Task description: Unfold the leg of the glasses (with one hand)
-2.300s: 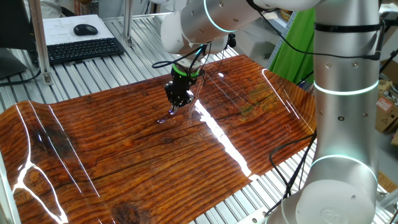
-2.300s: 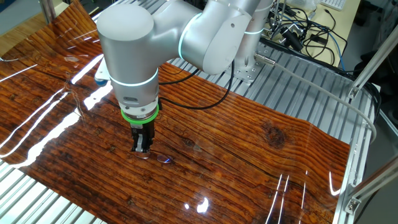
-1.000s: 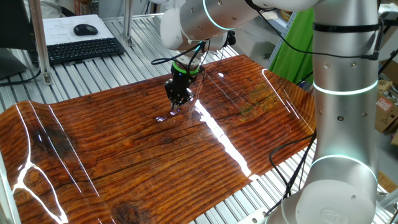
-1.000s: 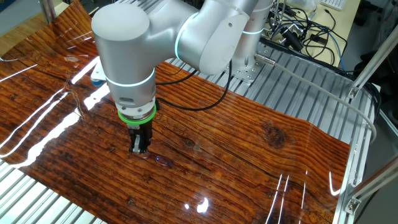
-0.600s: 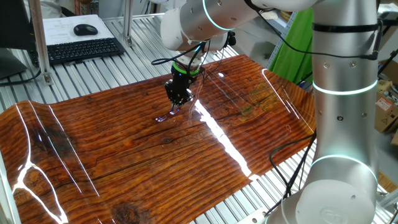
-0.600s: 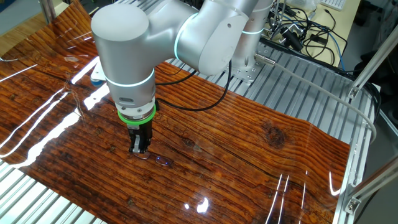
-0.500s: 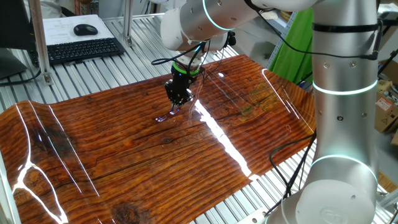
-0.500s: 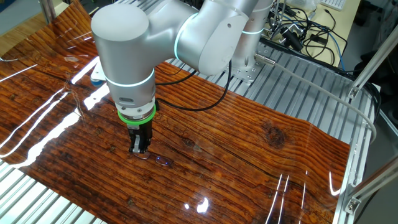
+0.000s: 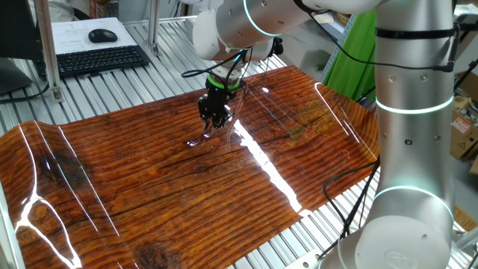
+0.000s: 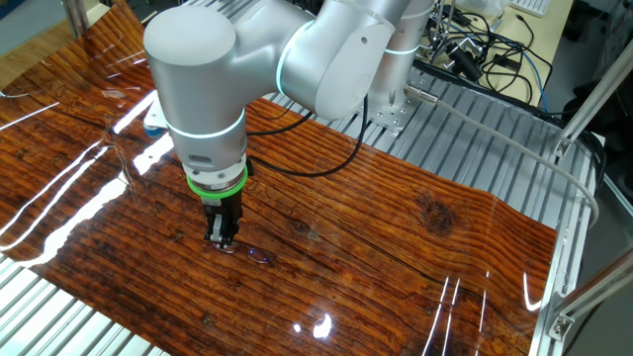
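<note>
Working from the biggest thing down: your desk [image 9: 134,187] is a glossy wood-grain sheet crossed by white glare streaks, and the arm comes down near its middle, wrist vertical. The gripper [image 10: 224,240] stands with its tips at the surface, and its fingers look nearly together. Whether they pinch anything you cannot tell, because the wire is too fine to see between them. The glasses [image 10: 259,255] lie flat on the desk just beside the fingertips, on the side toward the front edge in the other fixed view. In the one fixed view they show only as a small glint [image 9: 196,141] just below and left of the gripper [image 9: 209,131]. The leg itself cannot be made out in either picture.

To do this step well, I'd say keep the wrist upright and sweep slowly, so the leg swings about its hinge and the frame does not skate on the slick surface. Stay low enough to catch the hair-fine wire, yet don't press the lenses down.

Against the frames from over two seconds ago, the gripper has shifted slightly toward the far side of the desk, and the glasses have hardly moved. Over the last half second almost nothing has changed.
</note>
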### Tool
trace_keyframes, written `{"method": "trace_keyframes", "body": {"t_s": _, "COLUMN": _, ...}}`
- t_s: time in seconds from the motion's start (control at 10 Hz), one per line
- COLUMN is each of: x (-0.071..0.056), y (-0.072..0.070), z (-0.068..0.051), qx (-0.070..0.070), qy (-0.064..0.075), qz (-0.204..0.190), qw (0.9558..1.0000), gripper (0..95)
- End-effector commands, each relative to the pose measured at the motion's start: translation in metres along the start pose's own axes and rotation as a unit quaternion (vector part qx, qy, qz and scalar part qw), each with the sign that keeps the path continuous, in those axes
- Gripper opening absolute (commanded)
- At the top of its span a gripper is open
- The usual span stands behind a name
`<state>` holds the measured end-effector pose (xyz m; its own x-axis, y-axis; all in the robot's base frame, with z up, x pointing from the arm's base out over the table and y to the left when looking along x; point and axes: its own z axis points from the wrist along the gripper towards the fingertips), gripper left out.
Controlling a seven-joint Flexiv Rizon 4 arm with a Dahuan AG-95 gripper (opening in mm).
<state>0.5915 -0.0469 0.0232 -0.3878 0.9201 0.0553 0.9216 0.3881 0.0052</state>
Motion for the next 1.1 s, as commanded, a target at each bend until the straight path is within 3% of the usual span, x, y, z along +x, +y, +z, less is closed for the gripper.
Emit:
{"method": "trace_keyframes", "body": {"t_s": 0.1, "x": 0.0001, "y": 0.0001, "z": 0.0004, "qx": -0.002, "qy": 0.003, "qz": 0.0, "qw": 1.0, "gripper": 19.0}}
{"method": "trace_keyframes", "body": {"t_s": 0.3, "x": 0.0001, "y": 0.0001, "z": 0.0004, "qx": -0.002, "qy": 0.004, "qz": 0.0, "qw": 1.0, "gripper": 19.0}}
{"method": "trace_keyframes", "body": {"t_s": 0.4, "x": 0.0001, "y": 0.0001, "z": 0.0004, "qx": -0.003, "qy": 0.004, "qz": 0.001, "qw": 1.0, "gripper": 0.0}}
{"method": "trace_keyframes", "body": {"t_s": 1.1, "x": 0.0002, "y": 0.0, "z": 0.0005, "qx": -0.003, "qy": 0.005, "qz": -0.001, "qw": 1.0, "gripper": 0.0}}
